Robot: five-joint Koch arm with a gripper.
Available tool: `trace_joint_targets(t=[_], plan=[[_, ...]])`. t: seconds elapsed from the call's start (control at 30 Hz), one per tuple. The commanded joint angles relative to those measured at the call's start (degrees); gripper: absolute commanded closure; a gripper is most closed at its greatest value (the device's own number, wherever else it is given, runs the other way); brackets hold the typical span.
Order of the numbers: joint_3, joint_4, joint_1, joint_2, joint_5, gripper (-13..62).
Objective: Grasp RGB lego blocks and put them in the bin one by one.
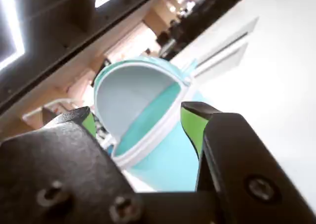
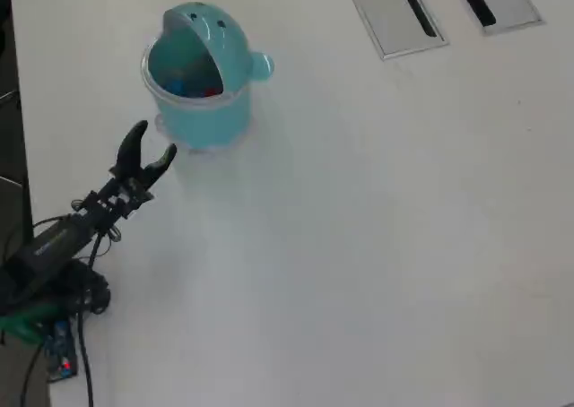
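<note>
bin (image 2: 202,111) lid up, red+blue blocks (image 2: 197,88) inside | gripper (image 2: 152,147) jaws apart, empty, near bin

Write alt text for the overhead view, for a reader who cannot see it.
A round light-teal bin with its domed lid flipped open stands on a white table; blue and red bits show inside. The arm's open black tool sits just below-left of the bin, holding nothing. Two grey slotted panels lie at the top right.
</note>
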State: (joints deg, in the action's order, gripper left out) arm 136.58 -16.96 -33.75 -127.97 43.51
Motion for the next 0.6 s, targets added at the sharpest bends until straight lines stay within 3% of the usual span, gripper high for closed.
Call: trace_joint_targets(t=[0.0, 0.57], plan=[[-1.49, -5.27, 3.60, -2.37, -6.77, 17.0], [10.28, -14.59, 16.35, -6.68, -25.31, 17.0]])
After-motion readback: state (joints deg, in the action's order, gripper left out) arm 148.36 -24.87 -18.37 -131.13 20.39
